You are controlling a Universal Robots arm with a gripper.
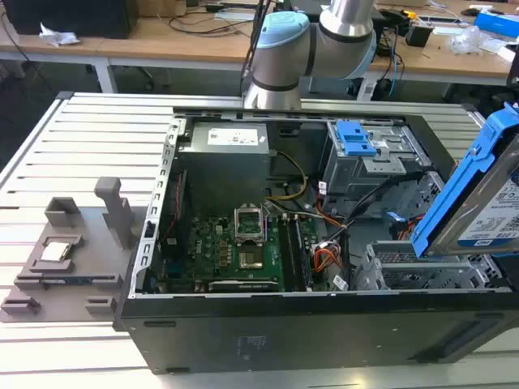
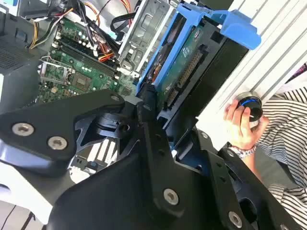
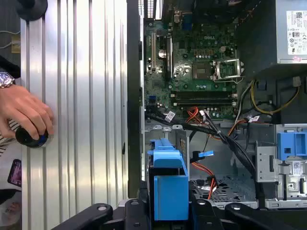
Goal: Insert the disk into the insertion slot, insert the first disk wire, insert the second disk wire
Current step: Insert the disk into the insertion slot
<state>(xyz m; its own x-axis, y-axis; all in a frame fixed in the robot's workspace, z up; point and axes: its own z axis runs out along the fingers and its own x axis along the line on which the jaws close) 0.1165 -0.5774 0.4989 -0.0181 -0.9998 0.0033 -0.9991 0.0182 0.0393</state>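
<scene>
Step one unfinished, by the look of it: end effector [image 3: 170, 209] clamped on the disk [image 1: 478, 203], held tilted just above the insertion slot [image 1: 401, 271], lower corner near its open top, not seated, both wire steps yet to do.

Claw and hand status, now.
Claw: closed on the disk, held tilted.
Person's hand: resting on a round black knob.

Exterior oblique; wrist views near motherboard [image 3: 192, 62]
</scene>
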